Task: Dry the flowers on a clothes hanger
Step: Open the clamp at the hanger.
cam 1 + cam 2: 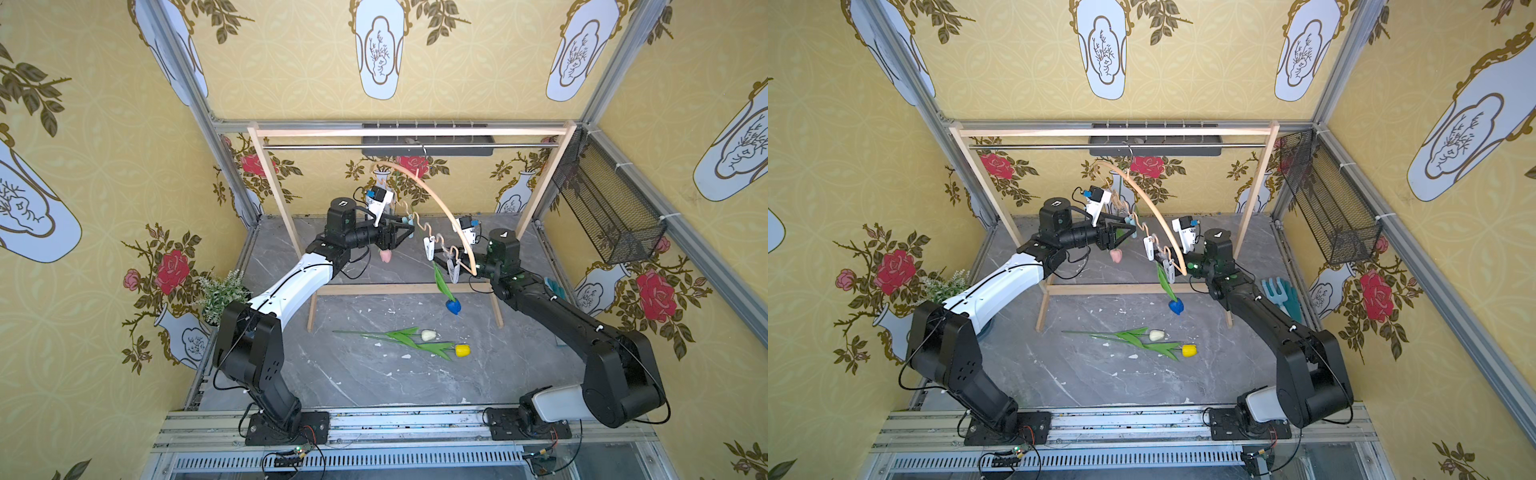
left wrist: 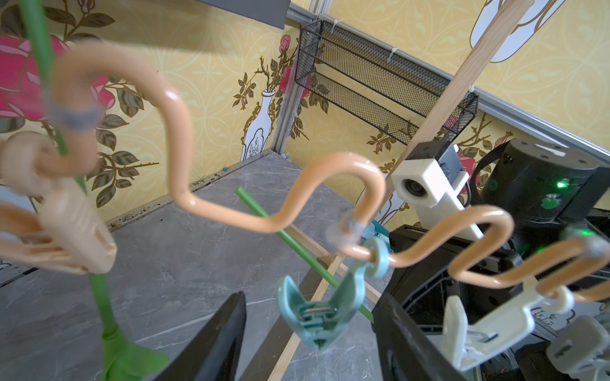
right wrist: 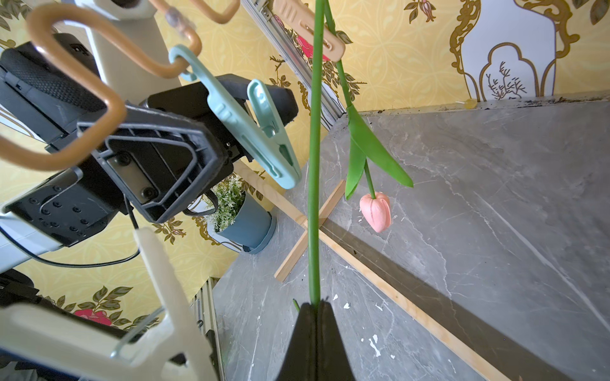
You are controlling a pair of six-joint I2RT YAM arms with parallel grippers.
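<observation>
Nearest, at lower middle in both top views, the cream tulip (image 1: 428, 335) and yellow tulip (image 1: 462, 350) lie on the marble tabletop (image 1: 353, 374), heads pointing right. Beyond, the blue tulip (image 1: 453, 306) hangs head-down; only the right wrist view shows the right gripper (image 3: 316, 305) clamped on its stem. Only the left wrist view shows the left gripper (image 2: 312, 295) spread either side of the teal peg (image 2: 315, 321) on the clothes hanger (image 2: 180, 142), where the pink tulip (image 3: 374, 211) hangs head-down.

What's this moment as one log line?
left pincer: open around teal peg | right pincer: shut on blue tulip | pink tulip: pegged on hanger | white tulip, yellow tulip: on table
</observation>
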